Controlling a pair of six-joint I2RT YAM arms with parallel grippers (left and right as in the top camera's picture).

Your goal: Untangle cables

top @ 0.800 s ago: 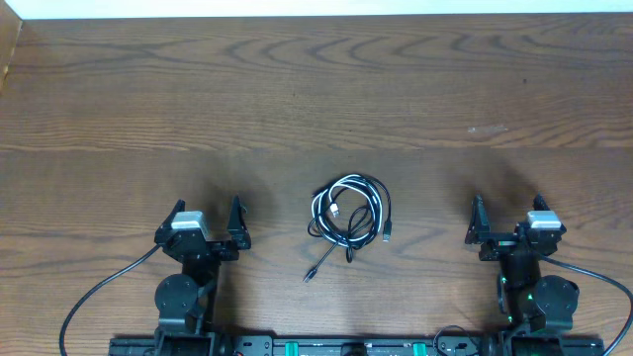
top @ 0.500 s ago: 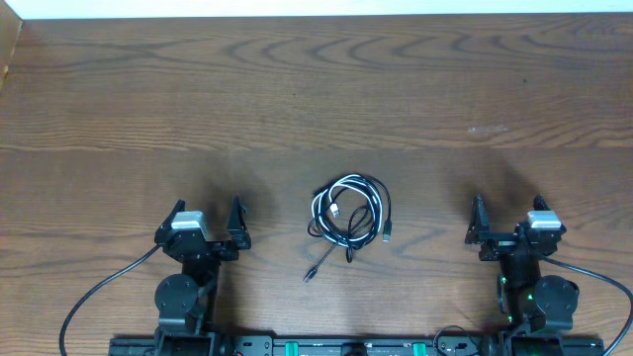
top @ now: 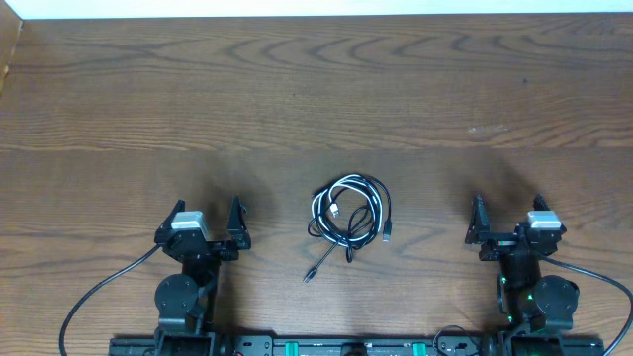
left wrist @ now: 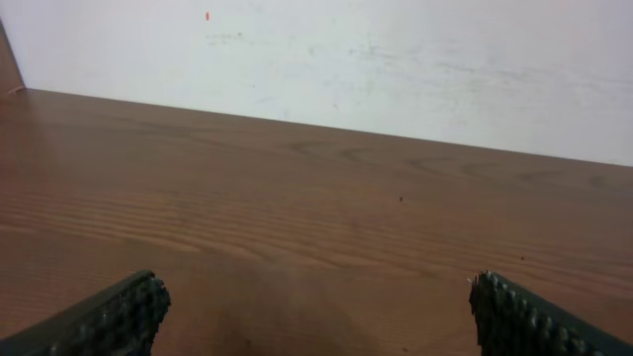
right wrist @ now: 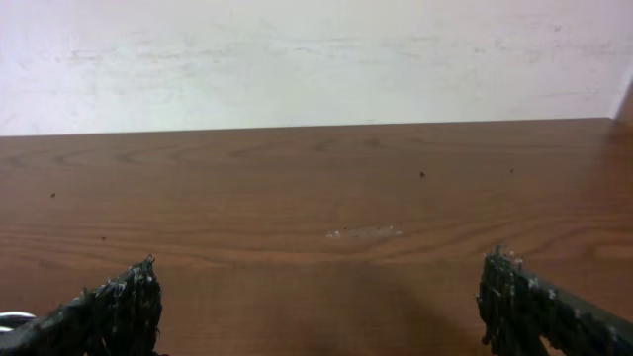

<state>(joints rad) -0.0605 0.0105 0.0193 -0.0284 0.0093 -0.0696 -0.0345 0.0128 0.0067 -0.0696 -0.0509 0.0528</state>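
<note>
The cables (top: 350,212) lie in one loose coil on the wooden table (top: 316,89), midway between the two arms: black cords with one white cord looped through them. One black plug end (top: 309,276) trails toward the front, and another (top: 387,236) lies at the coil's right. My left gripper (top: 207,212) stands open to the left of the coil, apart from it. To the coil's right and also clear of it, my right gripper (top: 507,208) is open. In the wrist views the left gripper (left wrist: 316,297) and the right gripper (right wrist: 321,277) show only bare wood between their fingers.
Thick black arm cables run off the left gripper and the right gripper. A white wall (left wrist: 396,59) stands at the table's far edge. A pale scuff (top: 487,129) marks the wood at the right.
</note>
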